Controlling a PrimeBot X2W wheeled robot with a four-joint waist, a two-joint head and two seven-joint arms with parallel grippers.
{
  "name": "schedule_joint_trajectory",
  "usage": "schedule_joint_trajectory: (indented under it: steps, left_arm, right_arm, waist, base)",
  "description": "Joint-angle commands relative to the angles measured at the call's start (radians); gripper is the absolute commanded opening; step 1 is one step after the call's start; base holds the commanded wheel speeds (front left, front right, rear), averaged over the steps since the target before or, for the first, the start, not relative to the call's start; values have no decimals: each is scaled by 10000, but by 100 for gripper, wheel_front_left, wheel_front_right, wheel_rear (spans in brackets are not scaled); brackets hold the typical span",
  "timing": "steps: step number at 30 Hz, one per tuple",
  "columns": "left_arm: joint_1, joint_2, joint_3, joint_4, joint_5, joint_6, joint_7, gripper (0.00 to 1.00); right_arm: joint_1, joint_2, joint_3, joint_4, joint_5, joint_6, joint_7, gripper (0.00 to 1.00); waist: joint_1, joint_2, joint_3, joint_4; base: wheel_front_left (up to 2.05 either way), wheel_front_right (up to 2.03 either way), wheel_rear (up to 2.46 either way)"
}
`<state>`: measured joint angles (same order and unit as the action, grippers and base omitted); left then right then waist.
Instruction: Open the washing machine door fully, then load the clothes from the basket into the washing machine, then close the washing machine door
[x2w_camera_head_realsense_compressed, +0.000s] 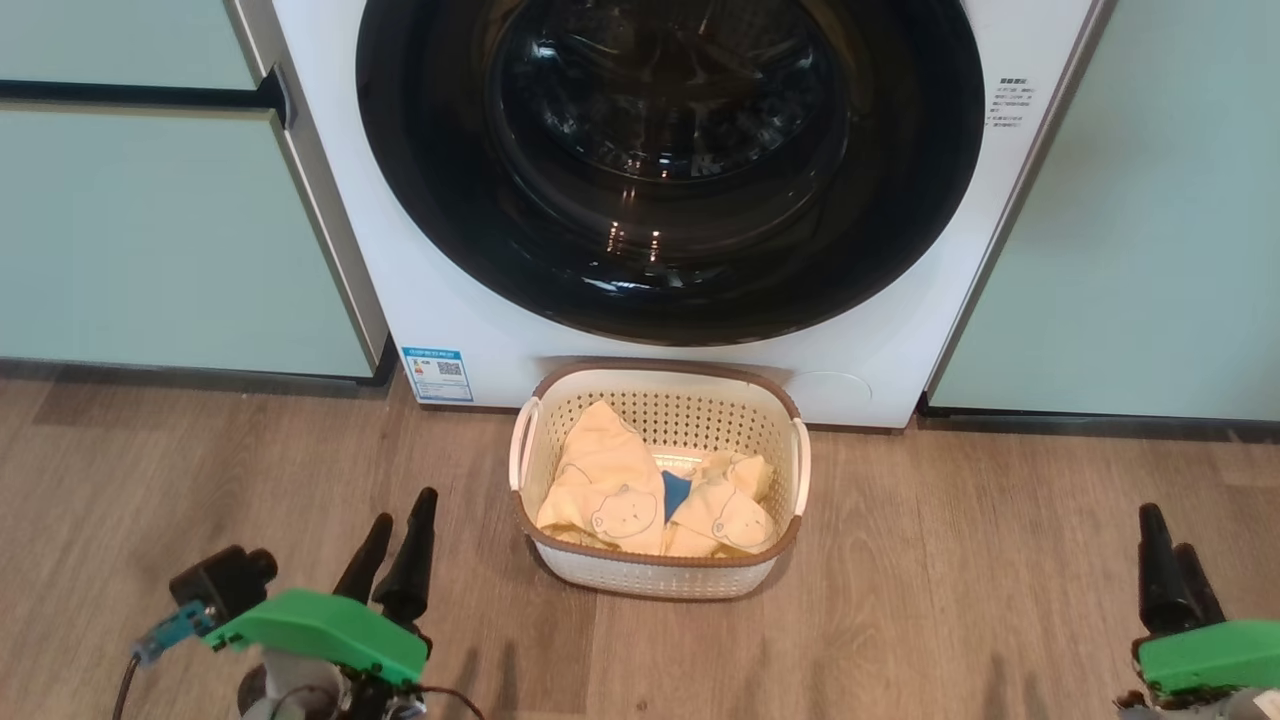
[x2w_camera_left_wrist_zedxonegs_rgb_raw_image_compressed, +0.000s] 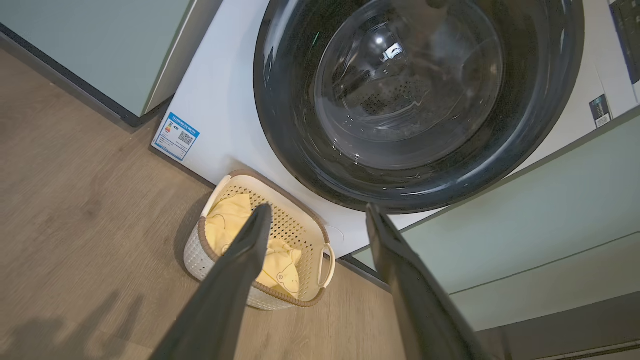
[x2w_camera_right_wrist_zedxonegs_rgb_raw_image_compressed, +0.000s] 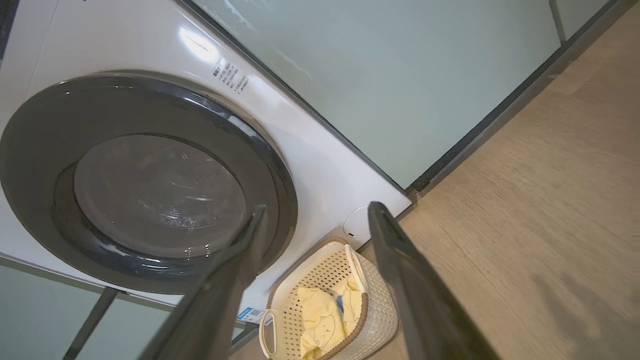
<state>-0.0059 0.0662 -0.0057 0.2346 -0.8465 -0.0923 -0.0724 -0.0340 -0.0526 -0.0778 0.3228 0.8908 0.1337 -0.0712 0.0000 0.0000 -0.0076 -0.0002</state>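
- Washing machine door sits flush against the front of the washing machine. Glare on its black glass hides any handle or latch, but it appears fully shut.
- The first step, swinging that door fully open, is not yet done.
- The basket stands on the wood floor just in front of the machine, below the door.
- The clothes lie inside the basket: pale yellow pieces printed with bear faces, with a bit of blue between them. None has gone into the machine.
- The left gripper hangs low on the left, apart from the basket. The left wrist view shows its jaws spread wide with nothing between them.
- The right gripper hangs low on the right, well apart from the basket. Its jaws are likewise spread and empty in the right wrist view.
- All three steps remain: open the door, move the clothes from the basket into the drum, then close the door.
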Motion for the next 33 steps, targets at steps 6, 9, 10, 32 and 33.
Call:
schedule_joint_trajectory:
  steps: [6,9,10,32,33]
  left_arm:
    - [-545,235,35,-383,1212,159,-278,100]
    - [-550,248,2,-341,1646,262,-366,100]
    - [-555,258,-8,-323,1794,298,-396,100]
    - [-699,385,-239,-37,4454,648,-1043,100]
    - [-703,390,-252,-36,4569,655,-1073,100]
  right_arm:
    - [-710,-263,226,-425,-1735,-17,-287,100]
    - [-713,-257,251,-444,-2493,-18,-375,100]
    - [-711,-247,252,-442,-2717,-18,-405,100]
    - [-751,28,309,-341,-6143,-23,-1054,100]
    - [-750,32,315,-340,-6274,-24,-1083,100]
  waist:
    - [0,0,-18,-6]
    - [0,0,-31,-3]
    - [0,0,-36,0]
    - [0,0,-92,19]
    - [0,0,-97,18]
  base:
    - [0,0,0]
    - [0,0,0]
    - [0,0,0]
    - [0,0,0]
    - [0,0,0]
